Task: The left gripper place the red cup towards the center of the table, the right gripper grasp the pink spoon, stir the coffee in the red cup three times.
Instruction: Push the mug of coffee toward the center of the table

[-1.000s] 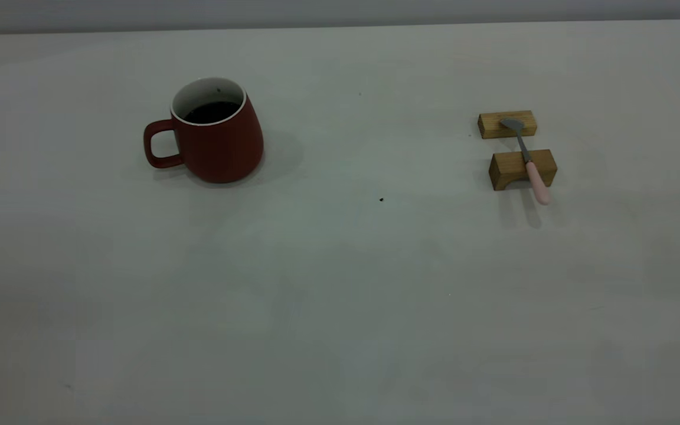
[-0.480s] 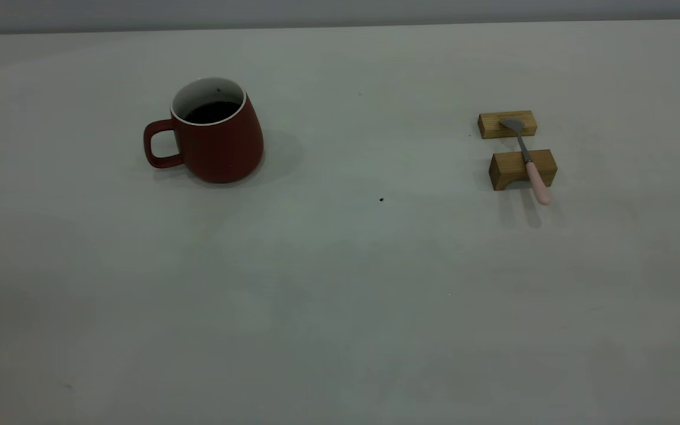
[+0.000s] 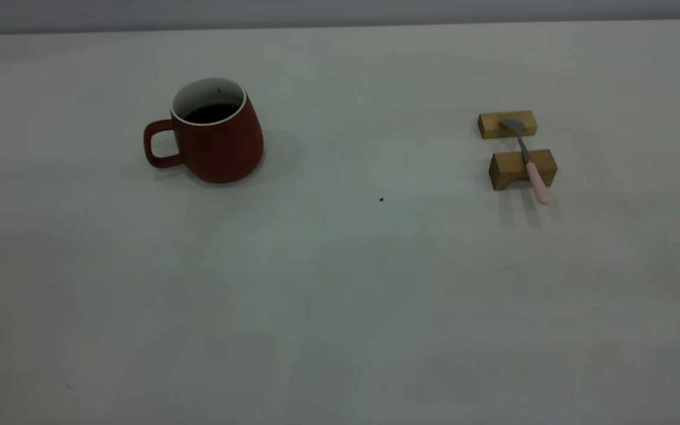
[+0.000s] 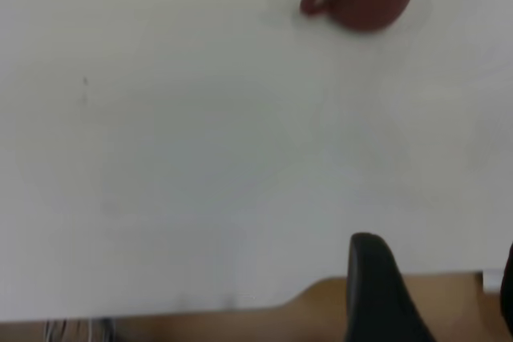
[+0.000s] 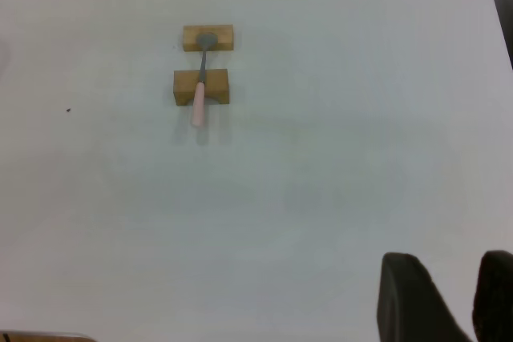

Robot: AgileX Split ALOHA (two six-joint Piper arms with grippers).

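Note:
The red cup (image 3: 219, 141) stands left of the middle of the table (image 3: 340, 283), its handle pointing left and dark coffee (image 3: 213, 112) inside. In the left wrist view the cup (image 4: 369, 2) is far from my left gripper (image 4: 439, 250), which hangs open over the table's near edge with nothing in it. The pink spoon (image 3: 530, 162) lies across two wooden blocks at the right, bowl on the far one, pink handle jutting past the near one. In the right wrist view the spoon (image 5: 200, 86) is far from my right gripper (image 5: 450, 258), whose fingers stand slightly apart and empty. Neither gripper shows in the exterior view.
The far block (image 3: 493, 125) and the near notched block (image 3: 508, 170) carry the spoon. A tiny black speck (image 3: 381, 199) marks the table near its middle. A brown surface (image 4: 337, 314) shows beyond the table's edge in the left wrist view.

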